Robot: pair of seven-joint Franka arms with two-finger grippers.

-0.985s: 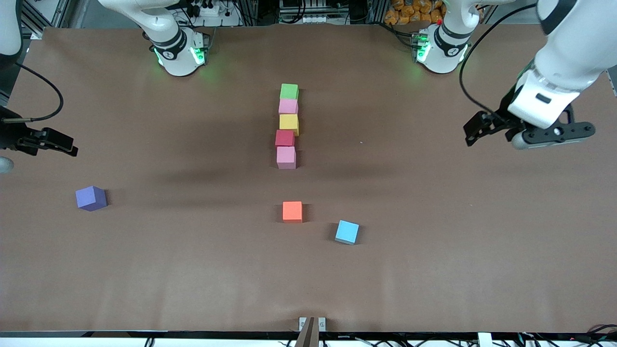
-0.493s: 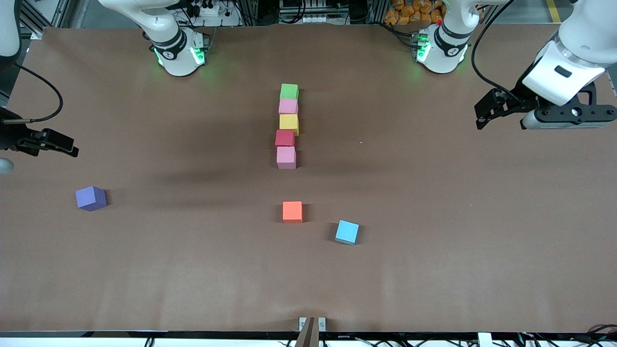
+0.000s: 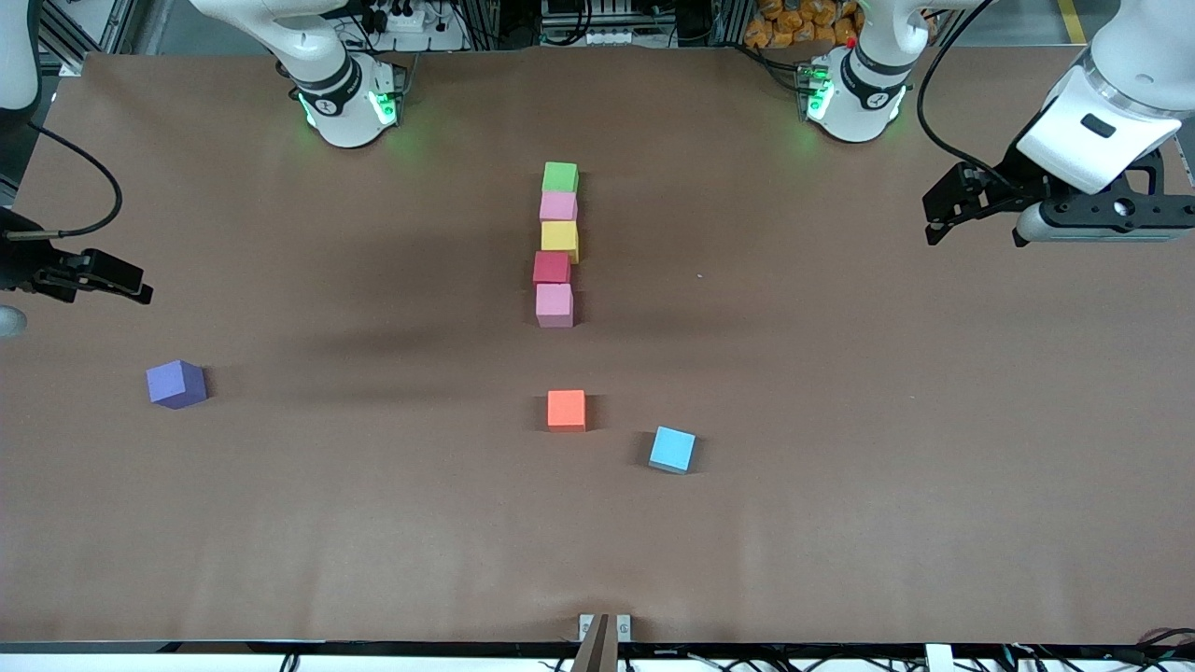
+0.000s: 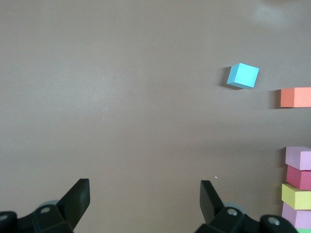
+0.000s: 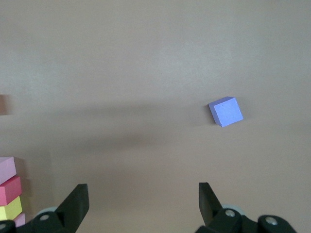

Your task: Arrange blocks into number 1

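Five blocks form a touching column at the table's middle: green [image 3: 560, 175] nearest the robot bases, then pink [image 3: 558, 205], yellow [image 3: 560, 239], red [image 3: 551, 268], slightly offset toward the right arm's end, and a second pink [image 3: 555, 305] nearest the front camera. The left wrist view catches the column's end with pink [image 4: 298, 158], red [image 4: 299, 177] and yellow [image 4: 296, 195]. My left gripper [image 3: 938, 217] hangs open over the left arm's end of the table, holding nothing. My right gripper [image 3: 126, 283] is open and empty above the right arm's end.
Three loose cubes lie nearer the front camera than the column: orange [image 3: 566, 410], light blue [image 3: 672, 450] and purple [image 3: 175, 384] toward the right arm's end. The brown table cover [image 3: 840, 420] is otherwise bare.
The left arm has lifted and pulled back toward its own end of the table. The right arm and all blocks have stayed put.
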